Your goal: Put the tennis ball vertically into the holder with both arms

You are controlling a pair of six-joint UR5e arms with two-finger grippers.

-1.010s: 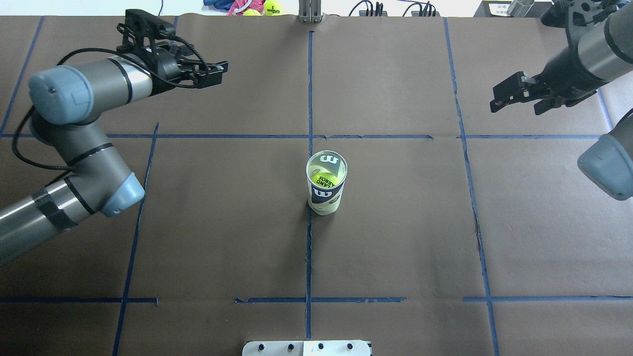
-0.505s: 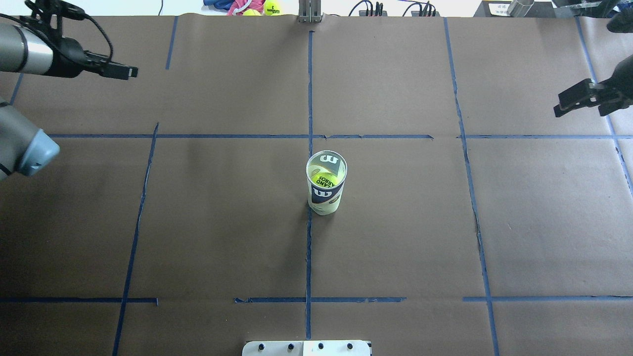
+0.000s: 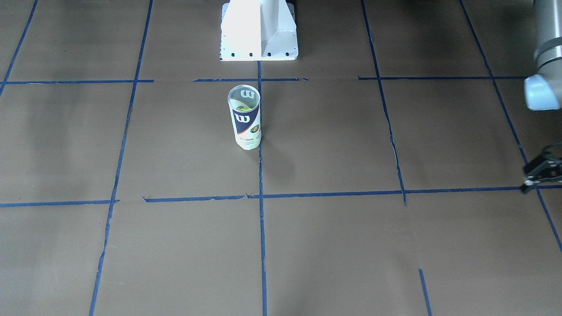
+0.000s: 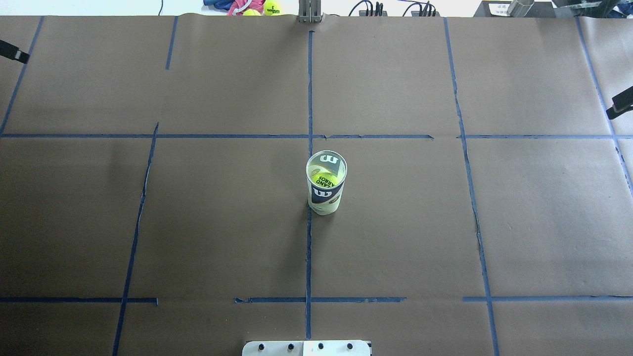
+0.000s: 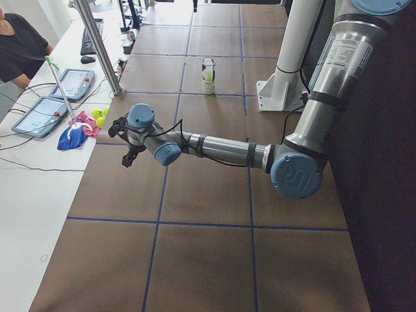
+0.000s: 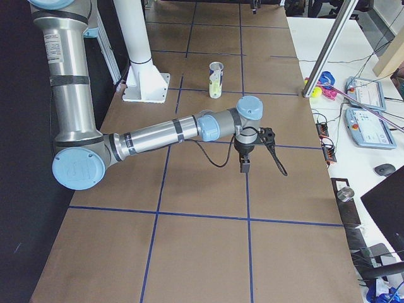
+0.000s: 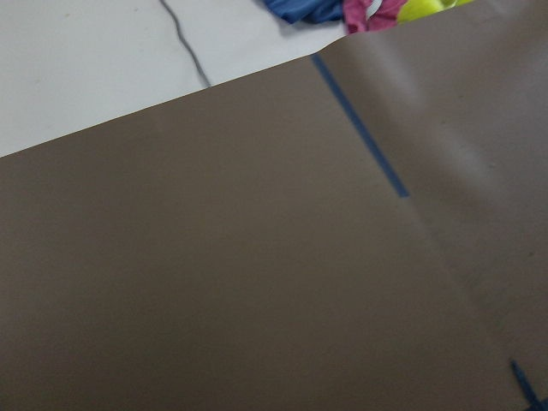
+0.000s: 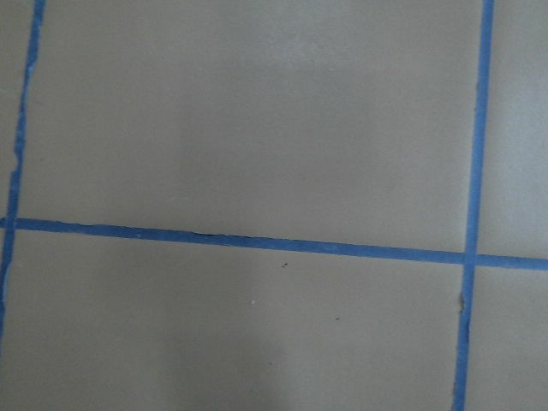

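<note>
Well apart: L end effector [image 3: 533, 177] hangs over one end of the counter [image 4: 395, 237], R end effector [image 4: 620, 105] over the other. Only tips show from above, so can't tell how far either is open; nothing seen in either. Between them, mid-counter, can [image 4: 326, 195] stands upright on blue tape line [image 4: 308, 257], ball [image 4: 321, 174] inside.

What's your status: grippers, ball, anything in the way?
Left gripper and right gripper out at table edges, holding nothing; open or shut unreadable. Tennis ball inside holder, upright, centre. Nothing near it.
</note>
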